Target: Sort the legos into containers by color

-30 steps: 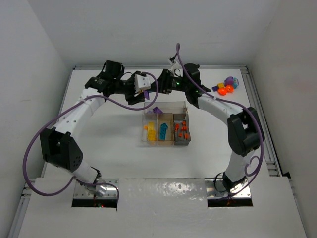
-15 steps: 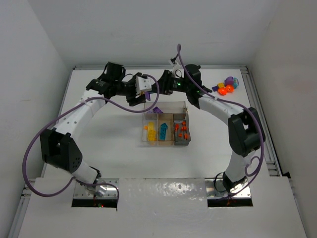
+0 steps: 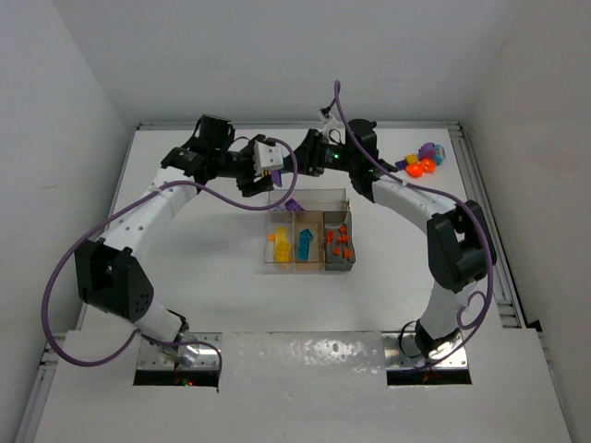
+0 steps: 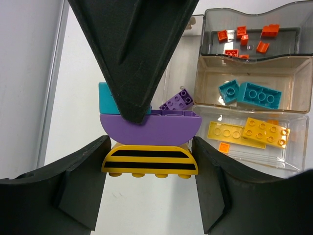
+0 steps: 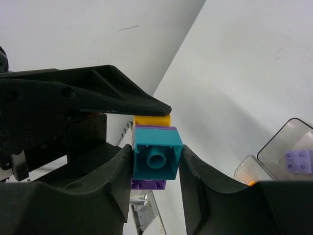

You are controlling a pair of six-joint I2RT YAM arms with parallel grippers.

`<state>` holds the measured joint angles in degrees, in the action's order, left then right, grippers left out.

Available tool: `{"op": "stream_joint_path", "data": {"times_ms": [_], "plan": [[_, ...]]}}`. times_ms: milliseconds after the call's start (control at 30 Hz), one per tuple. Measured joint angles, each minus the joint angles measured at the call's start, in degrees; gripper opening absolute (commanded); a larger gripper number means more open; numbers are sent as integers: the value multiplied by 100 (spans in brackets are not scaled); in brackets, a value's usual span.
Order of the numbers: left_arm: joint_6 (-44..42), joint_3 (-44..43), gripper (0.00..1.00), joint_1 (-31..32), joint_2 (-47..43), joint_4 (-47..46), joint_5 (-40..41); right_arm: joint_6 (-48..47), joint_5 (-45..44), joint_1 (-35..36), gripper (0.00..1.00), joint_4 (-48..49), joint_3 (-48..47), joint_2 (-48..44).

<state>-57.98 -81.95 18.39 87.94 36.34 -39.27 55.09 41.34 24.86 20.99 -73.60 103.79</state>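
Observation:
A stack of three legos hangs above the table behind the tray (image 3: 309,263): a yellow black-striped brick (image 4: 149,159), a purple curved brick (image 4: 166,129) and a teal brick (image 5: 156,159). My left gripper (image 4: 149,169) is shut on the yellow and purple end. My right gripper (image 5: 156,161) is shut on the teal brick from the opposite side. The grey compartment (image 4: 288,46) holds orange-red legos, the tan one (image 4: 208,93) teal ones, the clear one (image 4: 293,147) yellow ones. A small purple brick (image 4: 177,100) lies in the wide section.
A loose pile of purple, orange and teal legos (image 3: 423,159) lies at the back right of the table. White walls close in the back and both sides. A metal rail (image 3: 480,212) runs along the right edge.
Both grippers, joined on the stack, have shifted very slightly. The grips and the tray's contents look the same.

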Motion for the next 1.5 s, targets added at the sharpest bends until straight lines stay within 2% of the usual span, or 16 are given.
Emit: {"op": "stream_joint_path", "data": {"times_ms": [200, 267, 333, 367, 533, 733, 833, 933, 1033, 1133, 1200, 1267, 1367, 1500], "plan": [[2, 0, 0, 0, -13, 81, 26, -24, 37, -72, 46, 0, 0, -4], [2, 0, 0, 0, -13, 85, 35, -28, 52, -118, 39, -2, 0, -15], [2, 0, 0, 0, -13, 83, 59, -39, 85, -149, 24, 4, 0, -33], [7, 0, 0, 0, -13, 85, 90, -66, 76, -151, 20, -2, 0, -46], [42, 4, 0, -4, -20, 120, 85, -42, 72, -190, 18, 37, 2, -81], [87, 7, 0, -4, -20, 118, 68, 22, 72, -201, 4, 138, 26, -81], [120, 33, 0, -4, -20, 114, 63, 35, 79, -201, 2, 184, 107, -90], [151, 81, 0, -4, -22, 116, 44, -94, 72, -201, 6, 92, 245, -157], [208, 157, 0, -4, -26, 98, 57, -492, -48, -203, 12, -428, 286, -293], [415, 295, 0, -4, -57, -26, 131, -1202, -455, -201, 26, -1429, 122, -407], [662, 374, 0, -4, -87, -157, 271, -1755, -1049, -155, 40, -2371, -238, -380], [992, 452, 0, -7, -122, -387, 542, -2227, -1665, -70, 46, -3171, -691, -289], [1617, 619, 0, -15, -197, -835, 1102, -2640, -2557, 149, 48, -4133, -1412, -42], [2452, 925, 0, -42, -358, -1305, 1947, -2813, -3740, 579, 50, -4975, -1867, 348]]}}
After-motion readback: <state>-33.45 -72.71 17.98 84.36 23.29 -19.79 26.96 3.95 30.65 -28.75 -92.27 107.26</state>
